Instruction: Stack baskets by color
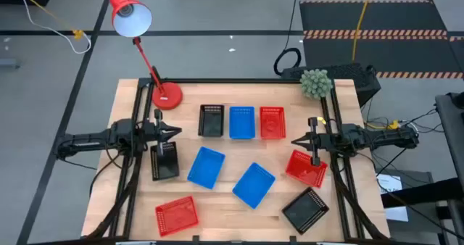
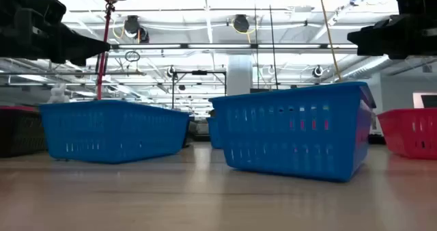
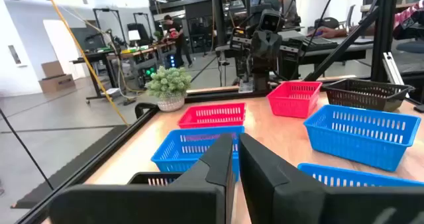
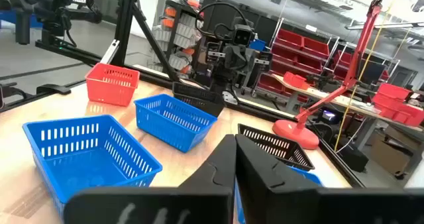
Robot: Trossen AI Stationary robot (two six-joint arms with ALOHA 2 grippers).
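Nine baskets [image 1: 252, 184] lie single and scattered over the table (a far row of black, blue, red; six loose nearer), nothing stacked, left gripper [image 1: 176, 133] and right gripper [image 1: 296, 141] pinched shut, empty, at mid-table edges; next needs jaws opened over one.

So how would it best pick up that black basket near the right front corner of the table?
Probably by one long wall of the black basket, coming straight down from above. It lies open side up and skewed to the table edge, so the right gripper would turn to match, one finger inside the thin wall, one outside.
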